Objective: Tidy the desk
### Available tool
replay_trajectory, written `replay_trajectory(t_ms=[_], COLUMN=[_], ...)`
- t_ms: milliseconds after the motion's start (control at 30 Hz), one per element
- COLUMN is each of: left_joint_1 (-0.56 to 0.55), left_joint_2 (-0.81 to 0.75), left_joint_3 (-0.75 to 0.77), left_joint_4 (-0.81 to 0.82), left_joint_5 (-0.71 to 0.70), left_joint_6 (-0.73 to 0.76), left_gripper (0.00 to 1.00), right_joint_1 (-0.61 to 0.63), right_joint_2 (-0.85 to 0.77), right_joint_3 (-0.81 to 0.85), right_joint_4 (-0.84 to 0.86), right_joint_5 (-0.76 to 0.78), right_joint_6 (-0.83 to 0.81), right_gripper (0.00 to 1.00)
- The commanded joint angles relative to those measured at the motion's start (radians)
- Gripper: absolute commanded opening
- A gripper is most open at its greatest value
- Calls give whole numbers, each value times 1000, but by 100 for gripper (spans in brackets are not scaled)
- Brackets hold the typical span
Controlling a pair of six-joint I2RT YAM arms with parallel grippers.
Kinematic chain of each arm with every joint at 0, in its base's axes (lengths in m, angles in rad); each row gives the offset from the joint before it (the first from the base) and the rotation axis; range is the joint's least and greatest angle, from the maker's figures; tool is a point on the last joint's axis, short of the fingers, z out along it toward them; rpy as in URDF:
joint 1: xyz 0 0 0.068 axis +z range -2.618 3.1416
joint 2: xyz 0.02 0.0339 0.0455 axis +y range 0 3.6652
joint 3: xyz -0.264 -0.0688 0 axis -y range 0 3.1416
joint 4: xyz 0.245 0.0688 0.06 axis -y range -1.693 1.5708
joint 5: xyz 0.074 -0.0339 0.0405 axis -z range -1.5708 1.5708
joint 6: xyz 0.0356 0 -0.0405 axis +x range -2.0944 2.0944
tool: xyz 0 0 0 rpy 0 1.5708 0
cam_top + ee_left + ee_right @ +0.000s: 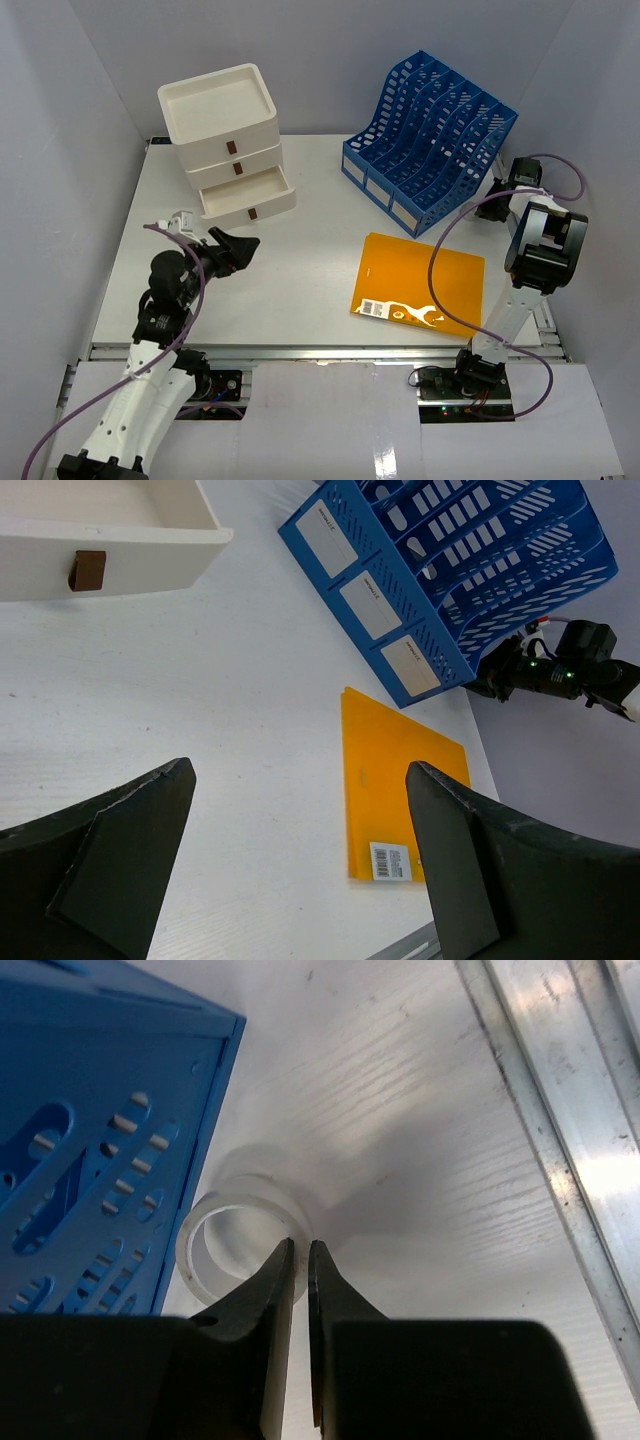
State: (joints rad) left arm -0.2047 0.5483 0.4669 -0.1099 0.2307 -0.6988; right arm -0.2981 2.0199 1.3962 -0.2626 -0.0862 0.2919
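The white desk [300,270] holds an orange folder [420,285] lying flat at the front right; it also shows in the left wrist view [395,780]. My left gripper [240,245] is open and empty above the desk's left side, in front of the white drawer box [230,140]; its jaws [300,770] stand wide apart. My right gripper [497,200] is low at the right end of the blue file rack [430,140]. In the right wrist view its jaws [301,1245] pinch the wall of a white ring [215,1235] that sits on the desk beside the rack [90,1110].
The drawer box's lowest drawer [100,550] stands pulled out. The metal rail [560,1130] runs along the desk's right edge, close to the right gripper. Grey walls enclose the desk at the left, back and right.
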Motion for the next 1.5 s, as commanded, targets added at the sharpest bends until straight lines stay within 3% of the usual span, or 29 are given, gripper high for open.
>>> replay_trajectory(t_ms=[0, 267, 467, 533, 667, 867, 967, 1233, 1467], left_joint_1=[7, 7, 7, 7, 7, 7, 6, 5, 5], left_joint_2=[-36, -88, -84, -77, -64, -89, -118, -185, -219], left_joint_3=[49, 74, 119, 128, 168, 205, 202, 203, 170], left_joint_4=[-72, -137, -164, -167, -192, -259, -300, -381, -396], left_joint_5=[-29, -50, -59, -60, -70, -94, -108, -136, -127], left_joint_6=[5, 6, 14, 14, 10, -20, -43, -88, -100], left_gripper=[98, 98, 98, 98, 98, 98, 98, 98, 98], right_joint_1=[1, 3, 41, 88, 354, 715, 858, 1003, 1078], right_joint_2=[-107, -417, -672, -711, -751, -543, -342, 131, 309], right_joint_3=[-42, -275, -361, -355, -278, -44, 149, 734, 758], right_joint_4=[20, 83, -24, -56, -57, -18, -14, 8, 364], right_joint_5=[-69, -270, -583, -638, -599, -440, -364, -127, 62], right_joint_6=[-32, -195, -529, -586, -696, -729, -736, -711, -773], right_gripper=[8, 8, 8, 8, 8, 8, 8, 8, 8])
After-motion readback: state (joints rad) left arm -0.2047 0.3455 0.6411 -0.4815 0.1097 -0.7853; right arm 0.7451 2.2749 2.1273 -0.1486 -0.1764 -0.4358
